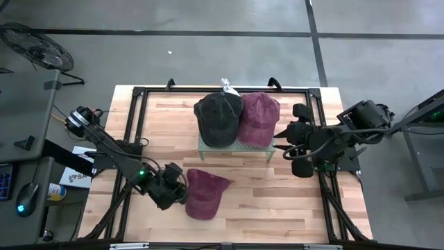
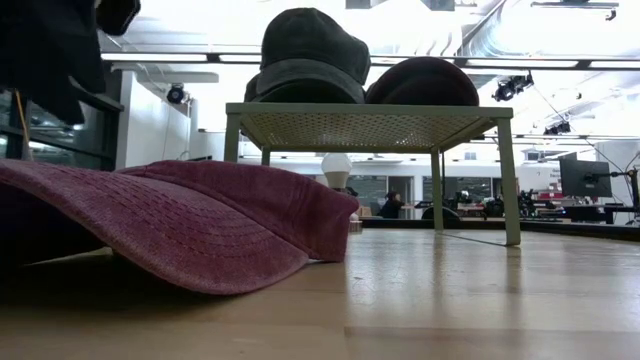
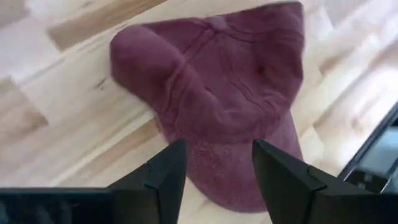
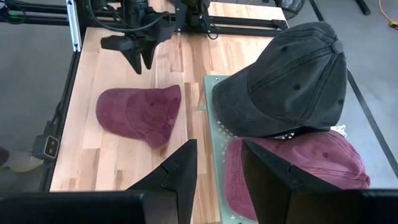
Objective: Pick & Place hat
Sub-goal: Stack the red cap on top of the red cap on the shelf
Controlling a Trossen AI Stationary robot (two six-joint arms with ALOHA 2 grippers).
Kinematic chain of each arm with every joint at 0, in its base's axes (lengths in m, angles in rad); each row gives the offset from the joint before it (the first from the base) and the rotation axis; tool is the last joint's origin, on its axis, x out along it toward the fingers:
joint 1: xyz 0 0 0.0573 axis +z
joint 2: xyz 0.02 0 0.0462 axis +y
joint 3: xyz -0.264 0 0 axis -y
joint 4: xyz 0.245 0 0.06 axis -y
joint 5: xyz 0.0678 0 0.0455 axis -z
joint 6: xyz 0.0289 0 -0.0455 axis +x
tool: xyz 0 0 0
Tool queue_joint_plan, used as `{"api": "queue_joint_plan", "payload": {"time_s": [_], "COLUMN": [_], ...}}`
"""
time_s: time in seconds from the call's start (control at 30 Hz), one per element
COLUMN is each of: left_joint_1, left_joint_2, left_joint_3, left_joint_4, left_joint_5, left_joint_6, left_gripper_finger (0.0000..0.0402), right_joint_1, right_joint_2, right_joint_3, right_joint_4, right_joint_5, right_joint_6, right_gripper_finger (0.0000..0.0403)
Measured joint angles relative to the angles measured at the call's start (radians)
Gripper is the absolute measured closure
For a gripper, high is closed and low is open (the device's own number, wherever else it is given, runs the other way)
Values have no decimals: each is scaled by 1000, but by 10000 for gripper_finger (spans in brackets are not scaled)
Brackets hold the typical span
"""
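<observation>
A maroon cap (image 1: 205,194) (image 3: 217,93) (image 4: 140,115) lies flat on the wooden table near its near edge, crown and brim resting on the wood (image 2: 180,220). My left gripper (image 1: 175,189) (image 3: 219,149) (image 4: 140,62) is open just to the cap's left, and the brim shows between its fingers without touching them. A black cap (image 1: 218,118) (image 4: 292,81) and a second maroon cap (image 1: 260,117) (image 4: 298,168) sit on a pale green mesh rack (image 1: 232,147) (image 2: 370,125). My right gripper (image 1: 288,142) (image 4: 217,149) is open at the rack's right side and touches nothing.
A black metal frame (image 1: 135,111) runs along the table's edges. The rack stands on thin legs (image 2: 510,190) at the table's far middle. Bare wood (image 1: 277,201) lies to the right of the loose cap. A fan (image 1: 38,45) and a desk stand off the table's left.
</observation>
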Motion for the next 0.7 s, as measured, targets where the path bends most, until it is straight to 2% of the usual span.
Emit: {"api": "queue_joint_plan", "payload": {"time_s": [0.13, 0.27, 0.4, 0.7], "left_joint_1": [0, 36, 132, 298], "left_joint_2": [9, 21, 66, 124], "left_joint_3": [0, 0, -1, 0], "left_joint_4": [0, -17, -2, 19], "left_joint_5": [-16, -24, 69, 281], "left_joint_6": [-121, -131, -106, -27], "left_gripper_finger": [181, 133, 110, 106], "right_joint_1": [-1, -9, -20, -30], "right_joint_2": [0, 0, 0, 0], "right_joint_3": [0, 0, 0, 0], "right_joint_4": [0, 0, 0, 0], "right_joint_5": [2, 16, 15, 11], "right_joint_6": [-23, -50, -53, -69], "right_gripper_finger": [284, 284, 284, 284]}}
